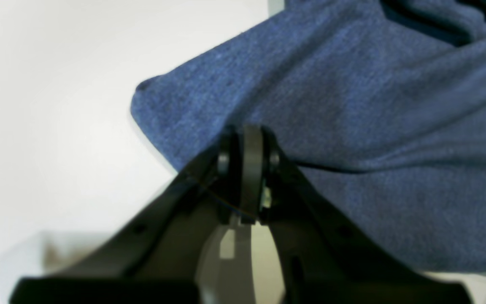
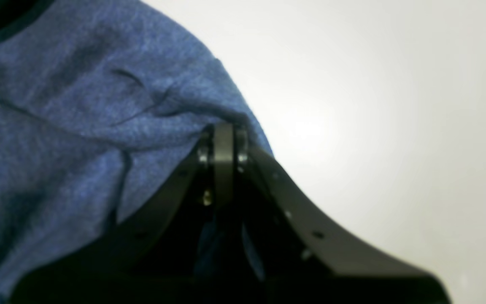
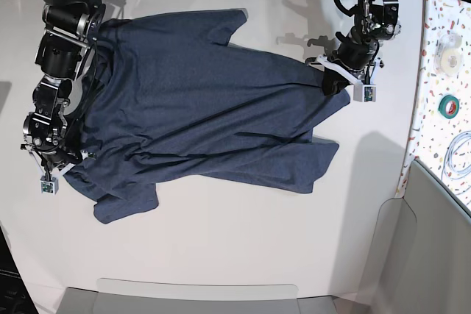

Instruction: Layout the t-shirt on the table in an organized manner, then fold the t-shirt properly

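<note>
The dark navy-blue cotton t-shirt with short sleeves [image 3: 199, 108] lies spread out on the big, smooth white counter [image 3: 243, 248]. It stretches from one set of jaws to the other, with its plain side up. The cloth has soft wrinkles and folds across the middle.

The left gripper [image 3: 333, 79] has its jaws pressed together on one edge of the t-shirt [image 1: 352, 105]. In the left wrist view, the blue cloth runs right up to the tips of the jaws [image 1: 249, 139] and spreads away past them. Bare white counter [image 1: 49, 105] shows on the other side of those jaws.

The right gripper [image 3: 65, 161] has its jaws squeezed tight on the far edge of the t-shirt [image 2: 57, 126]. In the right wrist view, the cloth bunches up at the jaw tips [image 2: 222, 135], and bare counter [image 2: 373, 105] lies beside them.

A speckled strip [image 3: 445, 71] with a green roll of tape [image 3: 450, 104] sits well apart, past the left jaws.
</note>
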Motion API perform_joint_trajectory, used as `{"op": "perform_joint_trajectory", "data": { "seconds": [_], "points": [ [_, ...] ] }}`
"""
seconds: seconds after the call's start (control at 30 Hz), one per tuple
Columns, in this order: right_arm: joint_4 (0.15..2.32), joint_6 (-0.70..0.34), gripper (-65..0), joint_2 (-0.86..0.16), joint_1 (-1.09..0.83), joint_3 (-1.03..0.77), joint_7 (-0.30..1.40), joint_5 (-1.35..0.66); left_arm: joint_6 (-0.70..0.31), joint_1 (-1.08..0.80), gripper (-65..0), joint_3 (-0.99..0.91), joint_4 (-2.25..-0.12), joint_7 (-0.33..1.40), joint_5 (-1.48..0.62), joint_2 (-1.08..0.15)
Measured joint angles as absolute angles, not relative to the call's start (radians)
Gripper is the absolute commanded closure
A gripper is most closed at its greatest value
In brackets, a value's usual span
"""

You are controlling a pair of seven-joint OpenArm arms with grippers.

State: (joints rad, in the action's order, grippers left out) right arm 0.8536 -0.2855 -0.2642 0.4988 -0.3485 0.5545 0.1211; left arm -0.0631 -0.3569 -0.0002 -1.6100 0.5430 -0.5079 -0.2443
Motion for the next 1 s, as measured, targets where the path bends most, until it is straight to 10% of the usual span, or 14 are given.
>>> {"op": "perform_joint_trajectory", "data": {
  "seconds": [0.7,1.0],
  "points": [
    [0.864,-0.163,-4.1,-0.307,0.595,-0.557,0.551,0.121,-0.052,-0.393,-4.0,0.000,-1.633,0.522,-0.493,-0.245],
    [1.445,-0.308,0.0,-0.164,0.340,-0.563,1.005,-0.253,-0.053,-0.393,-4.0,0.000,-1.633,0.522,-0.494,-0.244]
  ]
}}
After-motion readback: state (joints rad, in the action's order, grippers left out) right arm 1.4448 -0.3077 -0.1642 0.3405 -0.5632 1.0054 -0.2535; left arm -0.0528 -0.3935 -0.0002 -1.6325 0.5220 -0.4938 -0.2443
